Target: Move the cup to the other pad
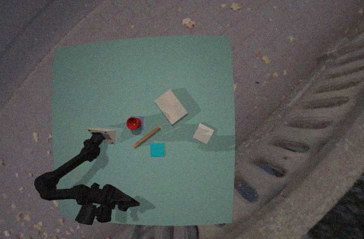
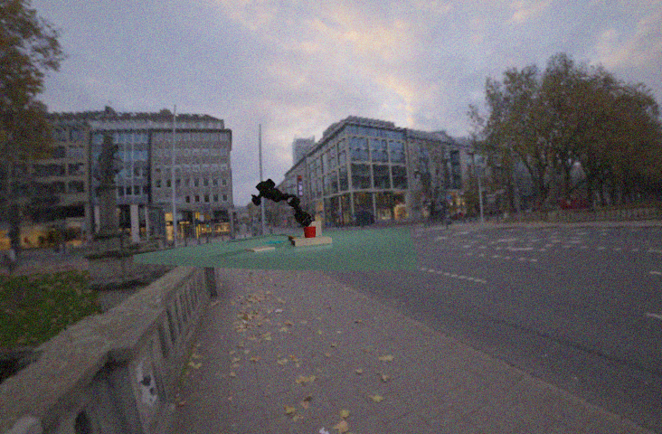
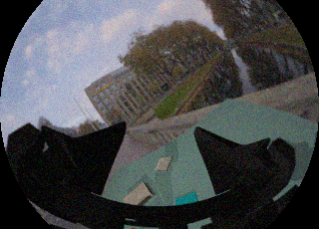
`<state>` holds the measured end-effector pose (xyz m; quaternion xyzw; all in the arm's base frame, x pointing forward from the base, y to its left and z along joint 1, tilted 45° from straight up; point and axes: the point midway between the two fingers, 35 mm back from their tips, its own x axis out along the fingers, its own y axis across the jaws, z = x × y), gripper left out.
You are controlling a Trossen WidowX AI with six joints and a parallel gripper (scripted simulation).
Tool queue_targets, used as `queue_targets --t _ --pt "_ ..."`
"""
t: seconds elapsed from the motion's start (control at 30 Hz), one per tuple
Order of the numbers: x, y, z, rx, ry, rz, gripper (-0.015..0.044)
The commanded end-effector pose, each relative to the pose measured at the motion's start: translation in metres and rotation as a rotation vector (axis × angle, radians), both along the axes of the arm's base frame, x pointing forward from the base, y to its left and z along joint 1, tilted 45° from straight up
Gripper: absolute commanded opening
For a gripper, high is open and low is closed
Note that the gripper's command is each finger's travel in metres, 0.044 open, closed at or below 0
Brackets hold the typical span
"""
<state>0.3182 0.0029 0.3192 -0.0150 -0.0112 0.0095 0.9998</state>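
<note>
None of the transfer appears done. The red cup point(image 1: 134, 123) stands upright on a bluish pad point(image 1: 140, 122), of which only a strip shows past the cup's right side, and a yellowish marble is visible inside it. The other pad point(image 1: 157, 149), bright teal, lies bare on the green table surface point(image 1: 103, 70), farther from the arm's base and apart from the cup. A wooden stick point(image 1: 146, 136) lies between the two pads, angled across the direct line. Two pale flat boxes point(image 1: 170, 106) point(image 1: 203, 133) sit farther right, clear of that line.

Remaining, by judgement: approach, grasp, lift, carry level, set down, release.

The arm reaches from its base point(image 1: 86, 215) at the pale block just left of the cup, elbow folded out to the left, forearm running right toward the dark gripper at its tip, near the near edge and not touching the cup. The gripper point(image 3: 159, 149) shows in the wrist view with its dark fingers spread wide and nothing between them; the view looks out across the table, and only a sliver of red shows at its lower edge.
</note>
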Motion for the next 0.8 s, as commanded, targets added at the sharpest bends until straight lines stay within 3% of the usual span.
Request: queue_targets --t 0.0,0.1,0.3,0.5,0.77 --pt "0.001 0.001 -0.002 0.005 0.007 0.001 0.0374" --pt "0.012 0.009 -0.026 0.081 0.117 0.012 0.0295" --pt "0.031 0.048 -0.128 0.316 0.561 -0.032 0.0148" --pt "0.010 0.077 -0.219 0.504 0.953 -0.294 0.0148" --pt "-0.041 0.090 -0.287 0.514 1.187 -0.719 0.0148"
